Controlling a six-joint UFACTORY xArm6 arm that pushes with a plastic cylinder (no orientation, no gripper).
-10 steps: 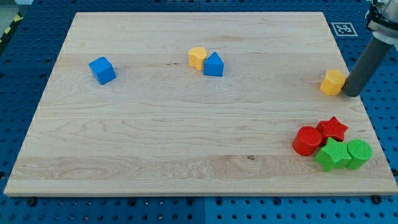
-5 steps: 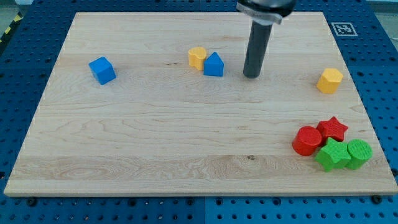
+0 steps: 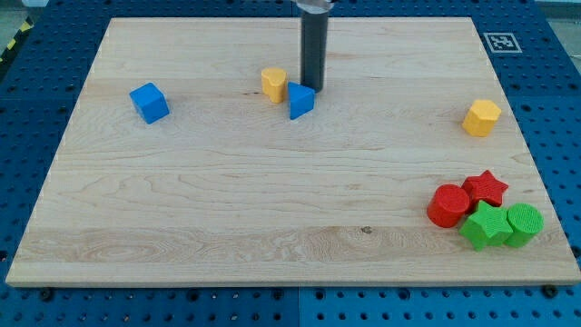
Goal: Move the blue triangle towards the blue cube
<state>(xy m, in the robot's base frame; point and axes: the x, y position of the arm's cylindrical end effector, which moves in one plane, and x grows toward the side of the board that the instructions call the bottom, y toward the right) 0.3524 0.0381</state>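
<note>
The blue triangle (image 3: 300, 100) lies on the wooden board (image 3: 272, 182) near the view's top centre. My tip (image 3: 311, 87) touches its upper right side. A yellow heart (image 3: 273, 84) sits just to the triangle's left, close against it. The blue cube (image 3: 149, 103) sits far to the view's left, well apart from the triangle.
A yellow hexagonal block (image 3: 482, 118) sits at the view's right. A red cylinder (image 3: 448, 205), a red star (image 3: 487, 188), a green star (image 3: 486, 226) and a green cylinder (image 3: 524, 223) cluster at the bottom right corner.
My rod has swept from the view's right edge leftward to the blue triangle. The triangle and the yellow heart have shifted left, and the triangle has turned.
</note>
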